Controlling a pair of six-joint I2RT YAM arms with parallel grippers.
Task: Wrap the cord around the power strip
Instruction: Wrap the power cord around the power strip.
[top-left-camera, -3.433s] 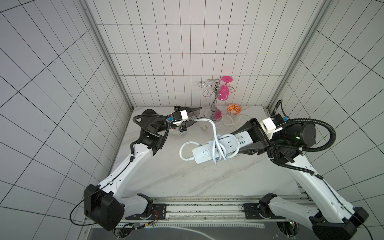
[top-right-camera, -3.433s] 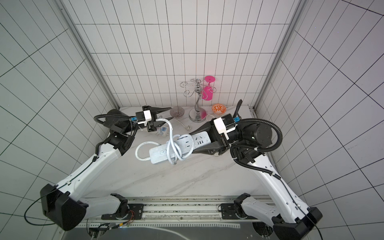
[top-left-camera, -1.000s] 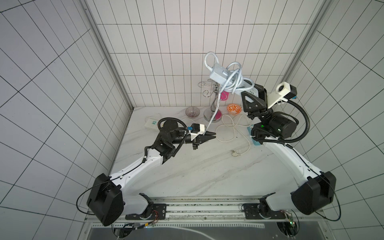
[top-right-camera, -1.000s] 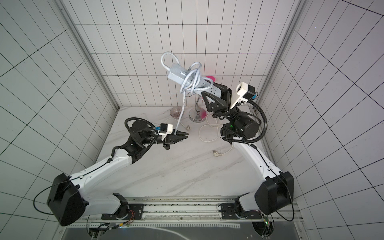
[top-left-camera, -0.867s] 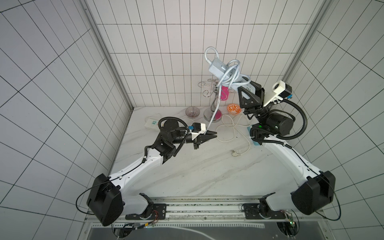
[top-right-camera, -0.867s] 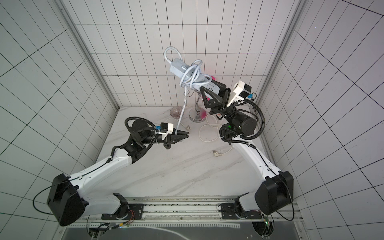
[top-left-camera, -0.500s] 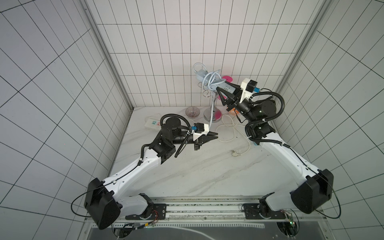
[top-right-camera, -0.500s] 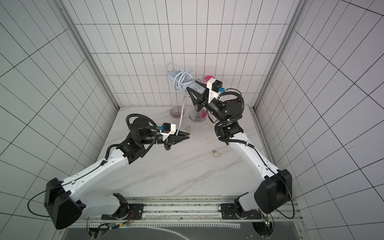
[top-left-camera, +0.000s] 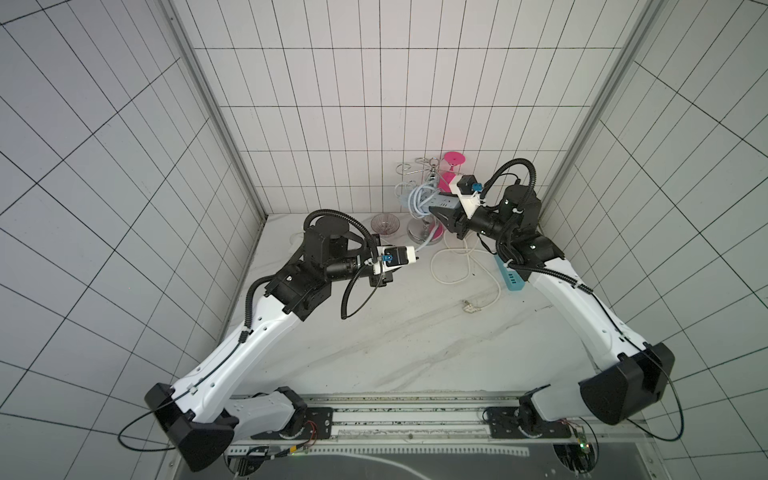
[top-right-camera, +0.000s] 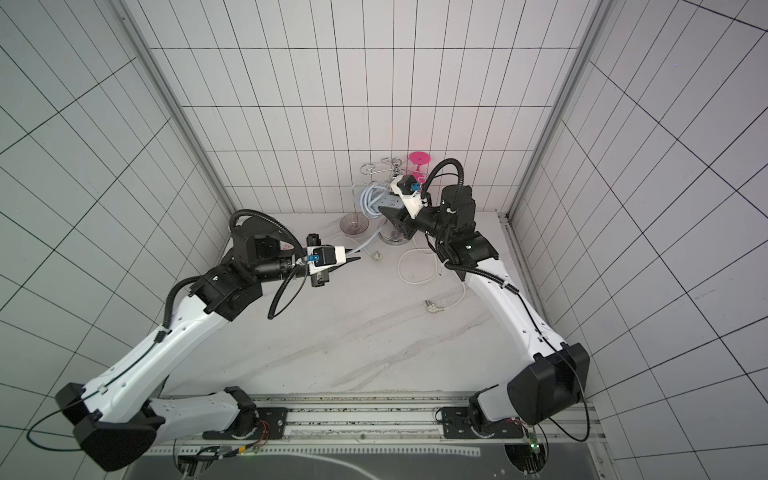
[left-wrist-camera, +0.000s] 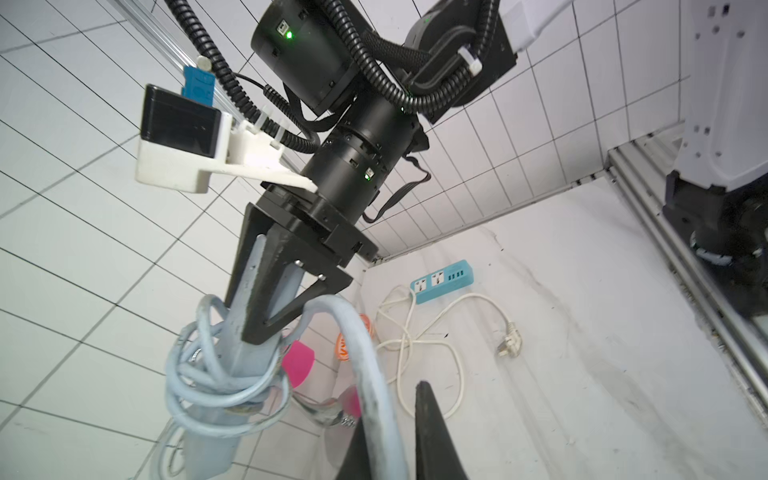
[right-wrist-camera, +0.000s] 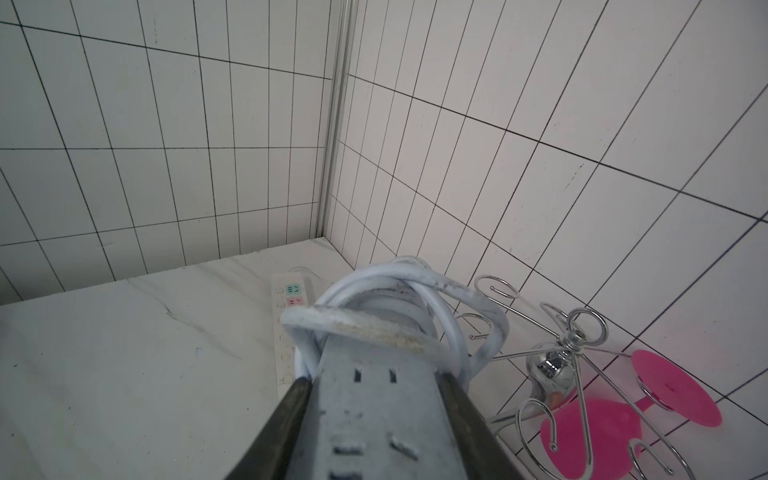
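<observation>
**Item 1. Right gripper (right-wrist-camera: 374, 386).** My fingers are clamped on both sides of the power strip (right-wrist-camera: 374, 436), at one end only. The strip is held aloft, just beside the hooks of the chrome rack (right-wrist-camera: 552, 365).

**Item 2. Left gripper (left-wrist-camera: 392, 415).** My fingers are closed round the cord (left-wrist-camera: 374, 374), lower than the rack and in front of it. A sliver of gap shows on one side, so I judge this a loose hold.

**Item 3. Cord.** Several slack turns lie round the strip's free half, and one run leads down to my left fingers.

**Hazards, as I judge them:**
- Slack loops could slide off the free end if I tip it.
- A loop could snag a rack hook, or the strip could knock the pink glass (right-wrist-camera: 590, 436) hung there.
- A hard left-hand pull could lever the strip out of my end grip.
- The cord could slip from my left fingers, and the tension would be lost.
</observation>
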